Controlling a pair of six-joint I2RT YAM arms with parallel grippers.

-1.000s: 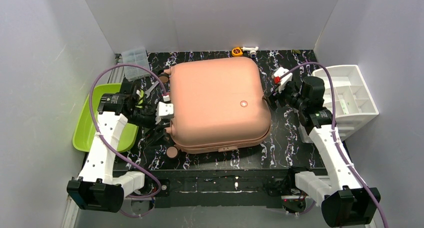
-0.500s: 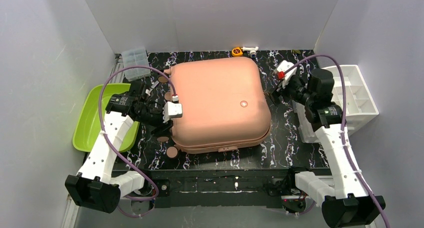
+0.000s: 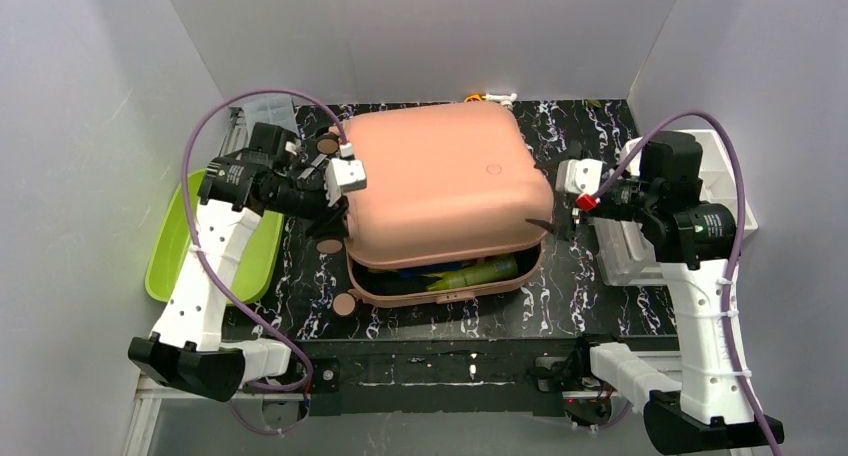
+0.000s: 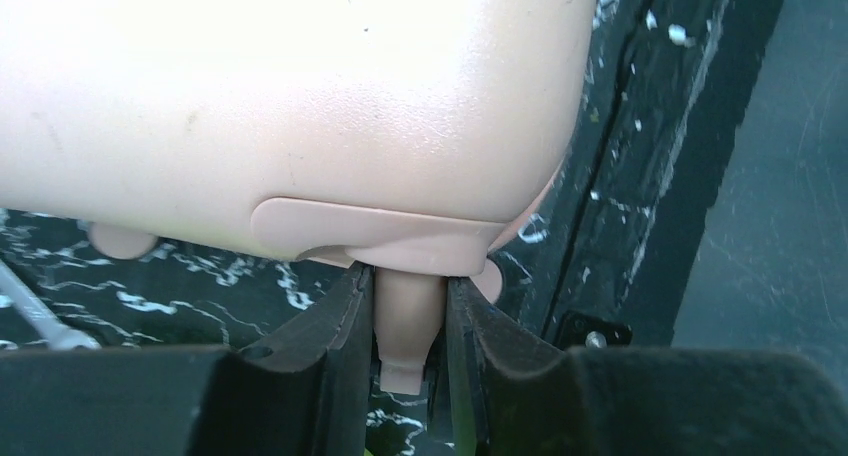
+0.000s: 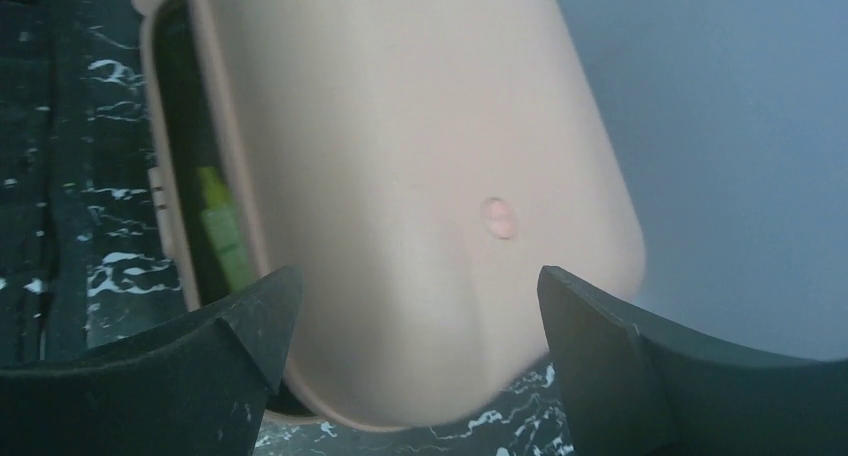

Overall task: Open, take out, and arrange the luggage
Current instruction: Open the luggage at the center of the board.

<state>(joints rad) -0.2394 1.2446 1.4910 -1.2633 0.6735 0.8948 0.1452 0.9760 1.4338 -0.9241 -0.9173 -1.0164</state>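
The salmon-pink luggage (image 3: 440,181) lies in the middle of the black marbled table, its lid tilted up so a gap shows along the near edge. Through that gap I see a yellow-green item (image 3: 480,274) and dark things inside. My left gripper (image 3: 337,211) is at the lid's left side, shut on a pink tab (image 4: 408,321) under the lid's edge; the tab sits squeezed between both fingers (image 4: 340,326). My right gripper (image 3: 553,214) stands open just off the luggage's right side, and its wrist view shows the lid (image 5: 400,176) between the wide-apart jaws without touching them.
A lime-green tray (image 3: 170,256) sits at the left edge, behind my left arm. A white drawer organizer (image 3: 720,191) stands at the right, partly behind my right arm. A small orange and white thing (image 3: 490,99) lies at the back wall. The luggage's round wheels (image 3: 345,303) show near its left corner.
My left gripper closed on the lid's tab and raised it, so the lid lifted and the near side opened. My right gripper swung nearer along the right side and opened wider.
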